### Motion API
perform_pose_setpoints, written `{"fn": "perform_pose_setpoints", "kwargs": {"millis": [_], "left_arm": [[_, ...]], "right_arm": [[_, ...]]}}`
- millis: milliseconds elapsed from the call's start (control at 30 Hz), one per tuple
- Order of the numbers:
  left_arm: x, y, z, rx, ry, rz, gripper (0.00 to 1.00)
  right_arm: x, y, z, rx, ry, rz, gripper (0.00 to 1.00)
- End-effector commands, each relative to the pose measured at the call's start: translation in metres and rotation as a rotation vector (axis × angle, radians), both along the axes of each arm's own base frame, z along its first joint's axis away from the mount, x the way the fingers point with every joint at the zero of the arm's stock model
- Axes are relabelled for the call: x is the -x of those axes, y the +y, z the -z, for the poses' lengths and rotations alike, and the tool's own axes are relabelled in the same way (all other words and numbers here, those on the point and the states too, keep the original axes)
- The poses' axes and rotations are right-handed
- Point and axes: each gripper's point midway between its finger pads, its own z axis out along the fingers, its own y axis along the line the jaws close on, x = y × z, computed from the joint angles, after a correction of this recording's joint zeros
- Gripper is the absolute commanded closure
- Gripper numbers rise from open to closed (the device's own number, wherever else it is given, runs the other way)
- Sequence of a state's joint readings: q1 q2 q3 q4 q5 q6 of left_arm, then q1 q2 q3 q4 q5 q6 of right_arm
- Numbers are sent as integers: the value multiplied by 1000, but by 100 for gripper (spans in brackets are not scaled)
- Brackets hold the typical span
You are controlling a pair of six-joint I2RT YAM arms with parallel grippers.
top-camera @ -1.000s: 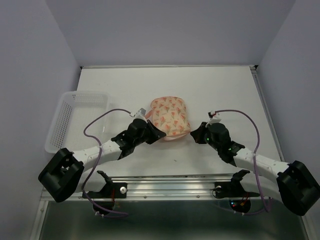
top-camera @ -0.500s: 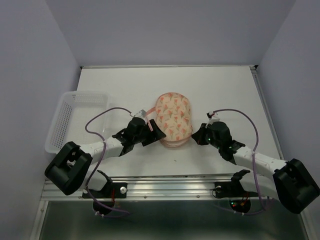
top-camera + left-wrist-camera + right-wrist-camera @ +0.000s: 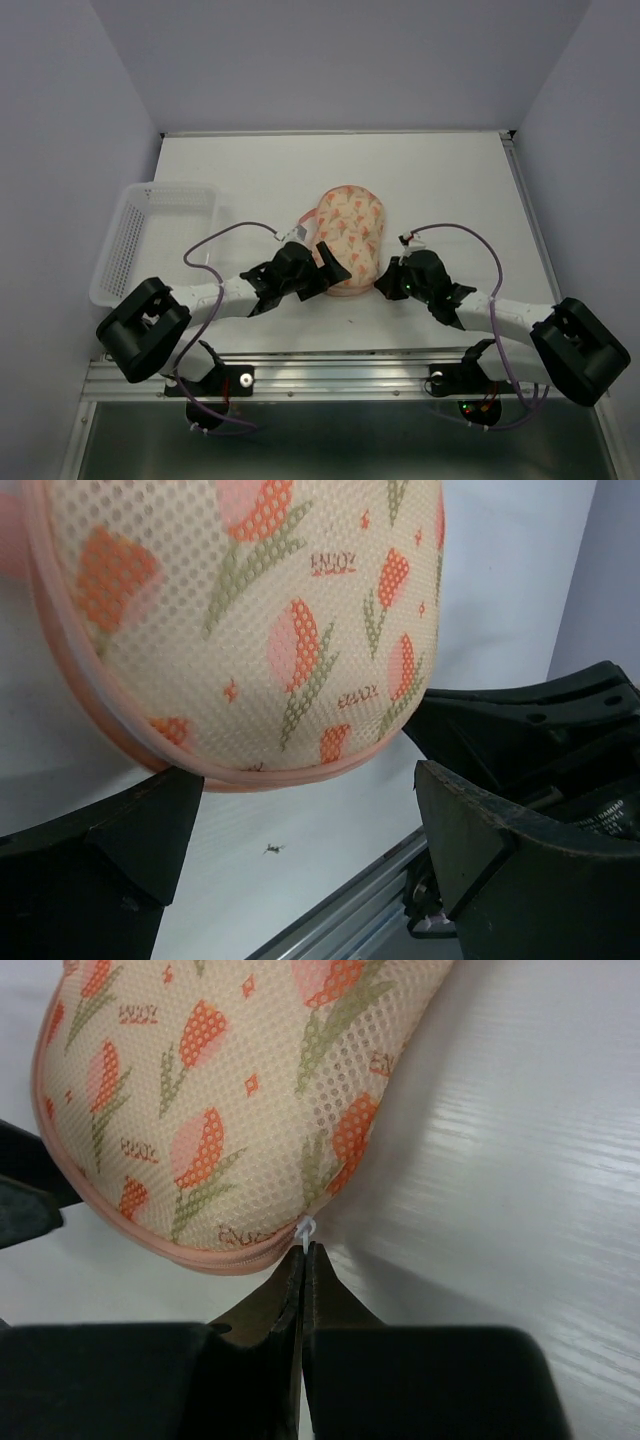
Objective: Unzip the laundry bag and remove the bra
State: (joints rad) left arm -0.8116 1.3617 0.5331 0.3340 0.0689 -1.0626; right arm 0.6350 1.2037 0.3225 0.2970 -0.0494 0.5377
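Lying near the ctr of the white table (image 3: 450,190), the laundry bag (image 3: 348,238) is resting w/ its printed mesh face up and its long axis running away from the arm bases. Both arms are pointing at its near end (left arm from the near-left, right arm from the near-right).

The left pincer (image 3: 310,785) is standing wide open w/ nothing gripped. In the left wrist view its two black fingers (image 3: 130,830) are flanking the bag's rounded near end, and the pink zipper rim (image 3: 260,774) is sitting btwn and just above the tips. Whether either finger is touching the fabric cannot be told. In the top view this pincer is sitting at the bag's near-left edge.

The right pincer (image 3: 303,1260) is pressed fully closed, fingertips together w/ no gap showing. Its tips are meeting the zipper rim at the bag's near-right edge, and a small white tab (image 3: 307,1227) is showing directly above them. Whether that tab is being pinched cannot be told. The stretch of zipper in the right wrist view is looking closed.

A clear mesh basket (image 3: 165,187) is sitting at the table's left side, well apart from the bag.
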Motion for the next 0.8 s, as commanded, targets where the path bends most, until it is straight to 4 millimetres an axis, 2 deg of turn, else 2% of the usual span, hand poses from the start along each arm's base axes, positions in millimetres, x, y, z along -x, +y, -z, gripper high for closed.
{"fn": "perform_pose_setpoints", "kwargs": {"millis": [0,100,233,333,367,400,500,533,567,767], "left_arm": [[-13,-21,-15,68,-15,-47,1],[-16,-23,-3,43,7,-50,1],[-18,-25,1,37,10,-48,1],[-18,-25,5,31,13,-48,8],[-19,-23,6,25,8,-55,13],[-19,-22,6,22,7,-59,33],[-19,-19,7,13,6,-59,72],[-23,-13,11,-19,-2,-82,91],[-25,-10,13,-29,-2,-89,99],[-28,10,20,-119,-17,-92,100]], "right_arm": [[-11,33,-34,-77,-86,-42,99],[-6,48,-33,-69,-85,-75,99],[-5,56,-36,-73,-90,-89,99],[-2,59,-36,-76,-90,-99,99],[-2,59,-35,-71,-87,-100,99],[-1,58,-34,-70,-88,-101,99],[-5,49,-31,-33,-99,-65,99],[-8,45,-32,-18,-114,-47,99],[-9,42,-31,-6,-114,-34,99],[-17,5,-27,116,-145,90,99]]}}
